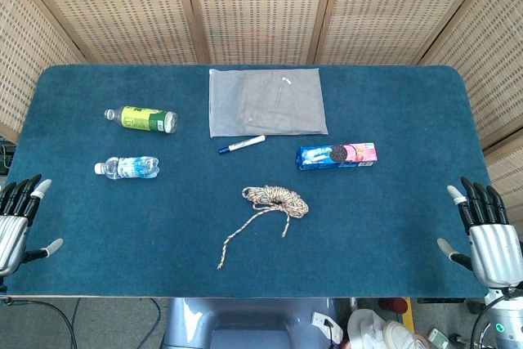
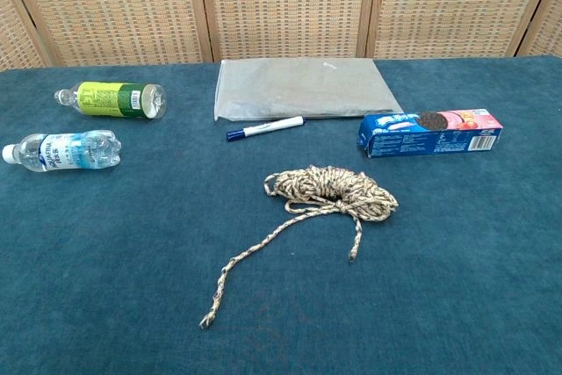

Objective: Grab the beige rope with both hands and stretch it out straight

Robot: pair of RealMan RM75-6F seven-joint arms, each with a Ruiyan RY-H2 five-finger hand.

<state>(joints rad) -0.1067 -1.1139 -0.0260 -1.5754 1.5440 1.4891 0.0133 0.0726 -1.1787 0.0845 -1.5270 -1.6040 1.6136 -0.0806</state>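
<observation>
The beige rope (image 1: 276,201) (image 2: 329,192) lies bunched in a loose coil near the middle of the blue table, with one long tail running toward the front left and a short tail beside it. My left hand (image 1: 18,218) hovers at the table's left front edge, fingers spread and holding nothing. At the right front edge my right hand (image 1: 484,230) is likewise spread and empty. Both hands are far from the rope. The chest view shows neither hand.
A grey flat pouch (image 1: 267,101) lies at the back centre with a blue marker (image 1: 242,145) in front of it. A blue cookie box (image 1: 337,155) sits right of the rope. Two bottles, green-labelled (image 1: 143,118) and clear (image 1: 127,167), lie at the left.
</observation>
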